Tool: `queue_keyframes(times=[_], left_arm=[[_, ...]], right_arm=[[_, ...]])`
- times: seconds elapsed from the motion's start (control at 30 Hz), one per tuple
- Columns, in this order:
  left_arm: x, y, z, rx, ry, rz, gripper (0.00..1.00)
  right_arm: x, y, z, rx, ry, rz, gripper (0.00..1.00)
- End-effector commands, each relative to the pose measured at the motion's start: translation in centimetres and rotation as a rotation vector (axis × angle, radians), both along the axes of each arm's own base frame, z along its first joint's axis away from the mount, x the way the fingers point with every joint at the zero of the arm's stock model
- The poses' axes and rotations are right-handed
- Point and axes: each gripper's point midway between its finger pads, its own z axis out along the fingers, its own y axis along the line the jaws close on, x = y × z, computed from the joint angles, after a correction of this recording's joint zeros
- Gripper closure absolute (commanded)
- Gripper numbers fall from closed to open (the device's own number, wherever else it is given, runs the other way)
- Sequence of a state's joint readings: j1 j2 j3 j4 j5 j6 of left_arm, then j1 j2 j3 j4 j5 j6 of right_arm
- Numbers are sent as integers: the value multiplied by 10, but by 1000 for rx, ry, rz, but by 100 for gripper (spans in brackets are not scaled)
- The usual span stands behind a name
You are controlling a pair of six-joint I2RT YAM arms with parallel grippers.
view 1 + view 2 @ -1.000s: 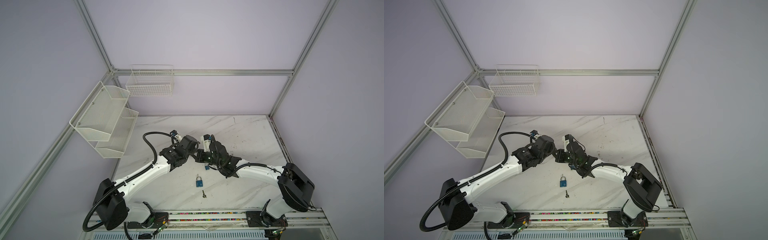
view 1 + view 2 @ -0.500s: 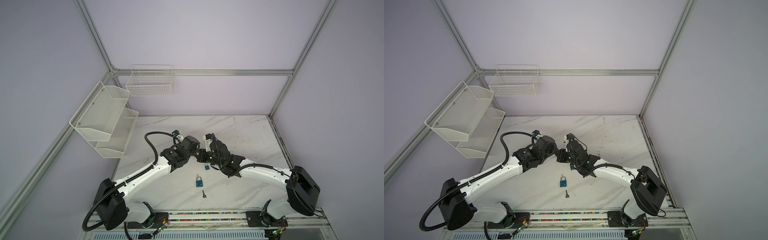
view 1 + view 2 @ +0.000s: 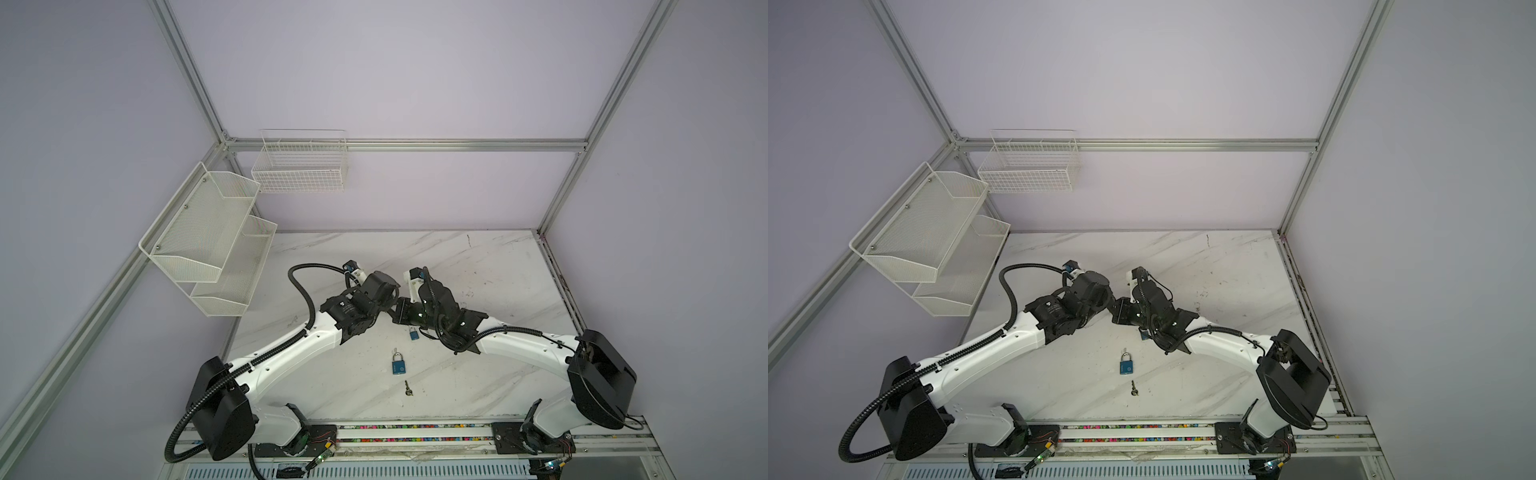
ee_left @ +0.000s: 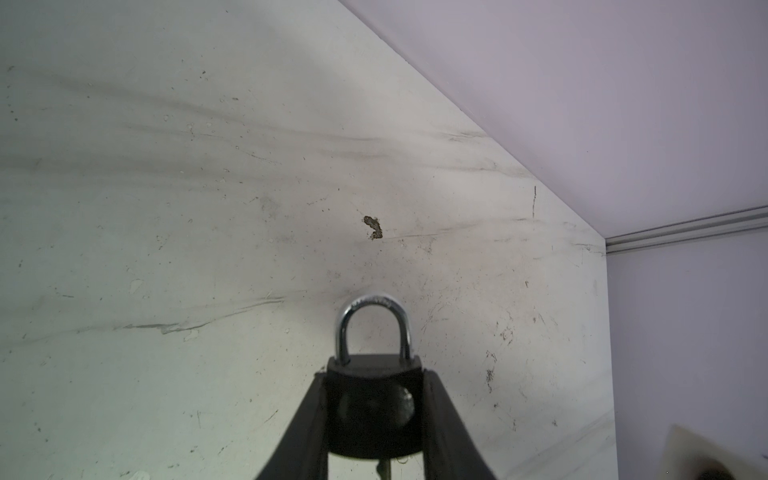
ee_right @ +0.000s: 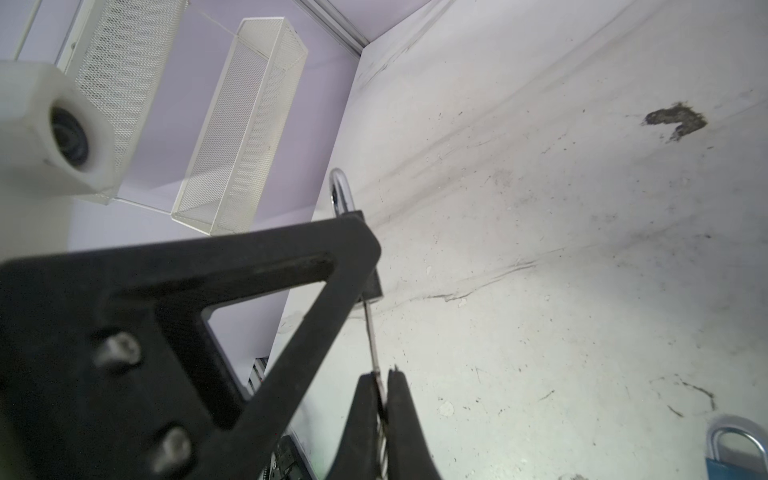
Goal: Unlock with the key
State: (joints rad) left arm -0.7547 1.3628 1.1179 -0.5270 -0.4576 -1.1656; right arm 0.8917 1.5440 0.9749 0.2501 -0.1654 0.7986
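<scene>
Although both wrists stay nearly where they were a second ago, the right arm's elbow has shifted in both top views, which I judge to be a small twisting try on the key. The left end effector [image 4: 374,376] pinches the black padlock [image 4: 372,411] by its sides above the worktop [image 4: 166,249]. Its shackle [image 4: 372,320] sits in the body, so it is not yet unlocked. The key [image 5: 371,332] enters the padlock's underside, and the right end effector [image 5: 381,374] is pressed together on it. The bigger blue padlock [image 3: 398,365], a spare key [image 3: 408,388] and the smaller blue padlock [image 3: 412,333] lie unmoved. The engraving on the shackle is too small to read.
</scene>
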Motion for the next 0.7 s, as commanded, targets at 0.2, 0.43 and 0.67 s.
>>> queue_keyframes(times=[0.2, 0.43, 0.67], left_arm=[[-9, -16, 14, -95, 5, -51, 98], [-12, -19, 20, -134, 6, -66, 99], [-20, -19, 6, -89, 29, -115, 99]], right_arm=[[22, 6, 25, 82, -86, -63, 100], [15, 22, 30, 185, -53, 12, 100], [19, 20, 60, 259, -74, 16, 100]])
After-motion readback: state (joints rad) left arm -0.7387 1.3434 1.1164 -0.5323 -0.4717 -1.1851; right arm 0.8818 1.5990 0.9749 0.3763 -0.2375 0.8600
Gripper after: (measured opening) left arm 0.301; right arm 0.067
